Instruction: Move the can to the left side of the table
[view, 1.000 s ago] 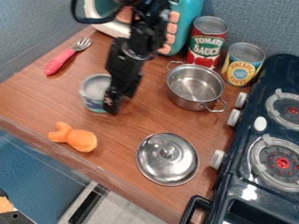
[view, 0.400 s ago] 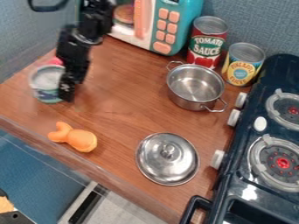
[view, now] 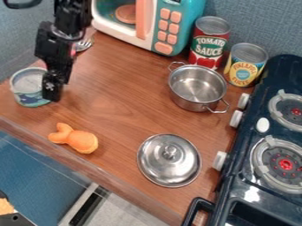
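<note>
Small blue-green can (view: 28, 98) on counter (view: 118, 110), well left of the metal pot (view: 197, 87); pale top, contents can't be made out. End effector (view: 52, 90) at can's pot-facing side, can't tell if open, closed or gripping. Pot: bare metal inside. Red can (view: 209, 43) just behind pot, yellow-labelled can (view: 245, 66) behind right. Toy microwave (view: 163, 26) behind left of pot, round pinkish-brown piece (view: 126, 14) inside. Pot's near side: metal lid (view: 169, 160).
</note>
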You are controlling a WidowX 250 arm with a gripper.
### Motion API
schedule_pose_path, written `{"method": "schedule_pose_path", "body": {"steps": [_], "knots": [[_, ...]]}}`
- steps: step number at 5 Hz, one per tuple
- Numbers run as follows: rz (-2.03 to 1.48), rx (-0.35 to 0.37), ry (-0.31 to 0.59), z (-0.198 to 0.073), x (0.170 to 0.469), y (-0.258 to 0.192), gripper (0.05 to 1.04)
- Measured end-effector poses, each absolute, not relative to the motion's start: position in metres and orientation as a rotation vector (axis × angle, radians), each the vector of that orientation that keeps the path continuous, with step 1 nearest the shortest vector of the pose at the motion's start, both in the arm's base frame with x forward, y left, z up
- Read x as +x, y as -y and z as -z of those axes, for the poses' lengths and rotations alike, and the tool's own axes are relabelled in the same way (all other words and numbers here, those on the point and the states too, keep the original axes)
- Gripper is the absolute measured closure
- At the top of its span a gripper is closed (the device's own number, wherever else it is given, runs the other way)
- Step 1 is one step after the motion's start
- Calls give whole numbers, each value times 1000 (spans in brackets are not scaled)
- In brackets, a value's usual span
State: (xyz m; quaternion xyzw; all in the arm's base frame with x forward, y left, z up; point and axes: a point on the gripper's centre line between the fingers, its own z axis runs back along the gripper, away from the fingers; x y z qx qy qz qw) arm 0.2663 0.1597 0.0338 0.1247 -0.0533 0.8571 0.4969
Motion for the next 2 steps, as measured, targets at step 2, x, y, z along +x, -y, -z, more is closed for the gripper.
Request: {"method": "schedule_pose_path", "body": {"steps": [2], "knots": [[-2015,203,109,-53,275,-139,83]]}}
